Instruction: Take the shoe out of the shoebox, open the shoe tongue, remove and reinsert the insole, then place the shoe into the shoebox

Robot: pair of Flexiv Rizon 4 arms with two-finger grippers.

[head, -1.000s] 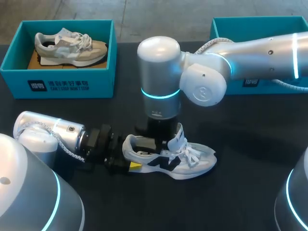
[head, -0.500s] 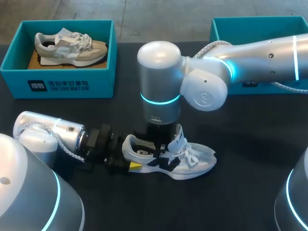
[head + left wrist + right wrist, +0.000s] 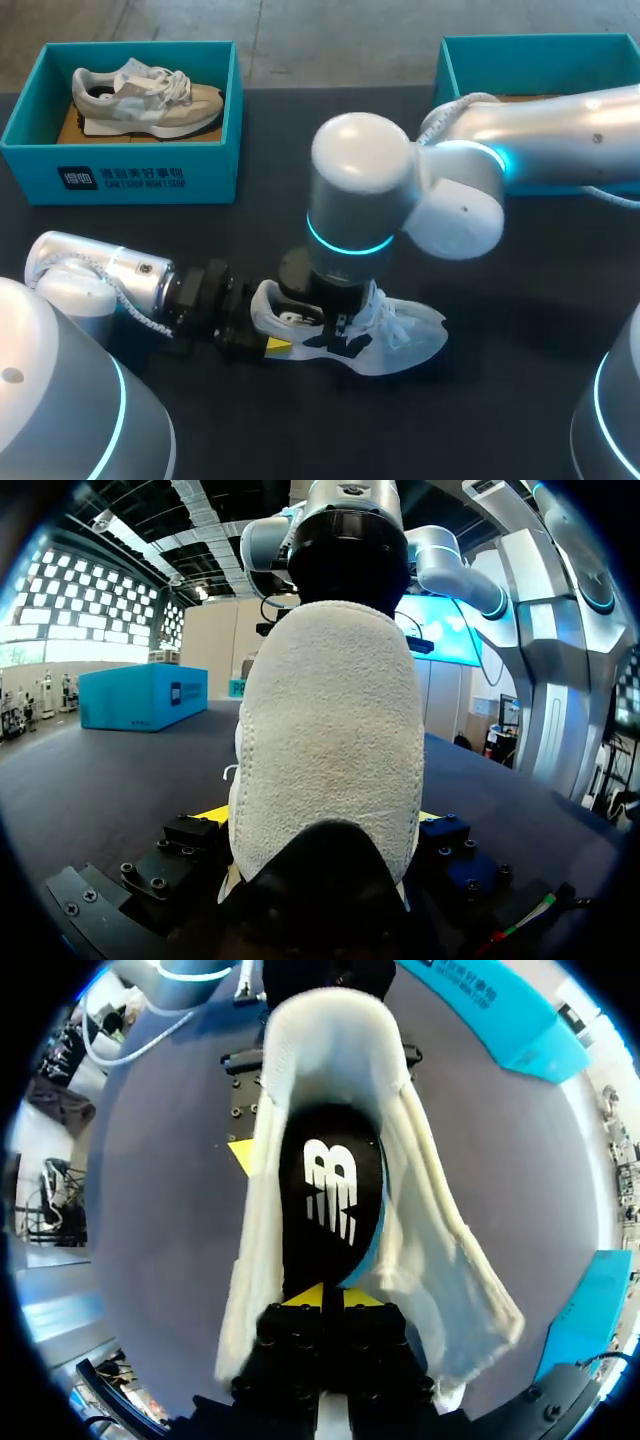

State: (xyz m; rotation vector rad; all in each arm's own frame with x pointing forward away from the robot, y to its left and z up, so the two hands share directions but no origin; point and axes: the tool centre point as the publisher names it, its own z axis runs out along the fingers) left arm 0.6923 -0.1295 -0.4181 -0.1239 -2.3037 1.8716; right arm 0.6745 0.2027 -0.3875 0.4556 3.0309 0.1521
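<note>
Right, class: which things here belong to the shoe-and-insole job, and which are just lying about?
Job: white shoe; black insole; left gripper clamping its heel; right gripper pinching the insole; right-hand shoebox, probably.
Lying about: left-hand shoebox; beige shoe in it.

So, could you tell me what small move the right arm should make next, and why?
Probably a small move of the right gripper toward the toe and a release, leaving the black insole inside the white sneaker: its tips seem pinched on the insole's edge, and the left gripper clamps the heel steady.
</note>
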